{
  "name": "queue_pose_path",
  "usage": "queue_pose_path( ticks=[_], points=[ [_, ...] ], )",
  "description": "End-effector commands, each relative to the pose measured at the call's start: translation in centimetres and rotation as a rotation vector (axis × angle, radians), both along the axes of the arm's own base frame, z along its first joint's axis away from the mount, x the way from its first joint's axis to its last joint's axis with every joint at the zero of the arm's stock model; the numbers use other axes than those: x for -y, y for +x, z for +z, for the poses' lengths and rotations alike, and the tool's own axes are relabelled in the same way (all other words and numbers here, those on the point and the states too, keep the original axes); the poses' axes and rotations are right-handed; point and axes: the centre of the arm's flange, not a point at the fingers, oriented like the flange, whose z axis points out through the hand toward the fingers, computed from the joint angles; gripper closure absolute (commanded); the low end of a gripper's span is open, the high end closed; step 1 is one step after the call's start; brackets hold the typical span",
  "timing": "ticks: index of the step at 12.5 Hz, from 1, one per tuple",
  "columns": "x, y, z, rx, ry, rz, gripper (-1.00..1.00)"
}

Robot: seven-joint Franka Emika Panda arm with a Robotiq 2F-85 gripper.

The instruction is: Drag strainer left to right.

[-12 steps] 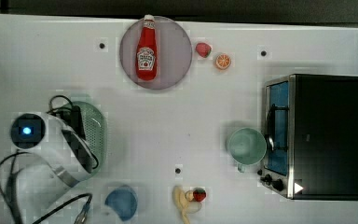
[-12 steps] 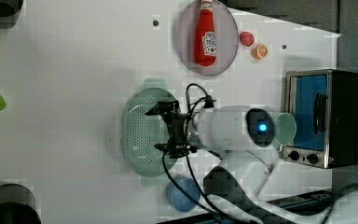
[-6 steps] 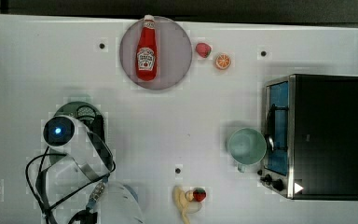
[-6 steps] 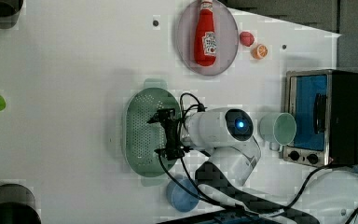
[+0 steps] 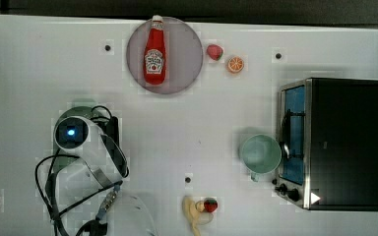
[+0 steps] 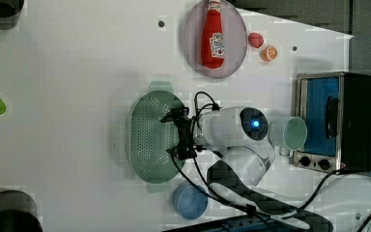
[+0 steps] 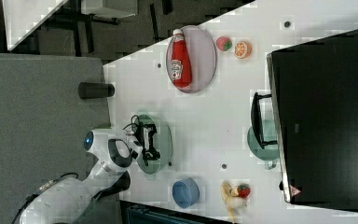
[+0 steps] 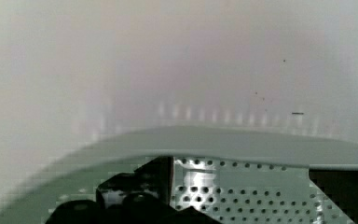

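You are positioning the gripper [image 6: 179,134], jaws spread fully and holding nothing, over the strainer [image 6: 149,137] wall, ready for hooking and dragging.

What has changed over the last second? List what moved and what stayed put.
The arm has swung toward the top view's right, bringing the open gripper down over the strainer, at its edge on the left view's right. Nothing has been gripped yet. The strainer has not visibly shifted. The ketchup bottle on its plate, the mug, the blue bowl and the toaster oven stayed where they were.
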Motion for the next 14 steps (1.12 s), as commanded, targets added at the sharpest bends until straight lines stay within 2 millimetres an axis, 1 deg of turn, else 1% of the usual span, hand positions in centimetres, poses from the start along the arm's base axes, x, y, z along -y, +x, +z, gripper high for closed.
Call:
queue_pose_path(
  ticks=[1,6,9,14],
  points=[
    [1.8,2.0,2.0,0.060,-0.014,-0.070,-1.00],
    [6.1,2.0,2.7,0.061,-0.051,-0.123,-1.00],
    [8.7,2.0,2.5,0.059,-0.059,-0.086,-1.00],
    [13.8,2.6,2.5,0.061,-0.086,-0.059,-1.00]
  ],
)
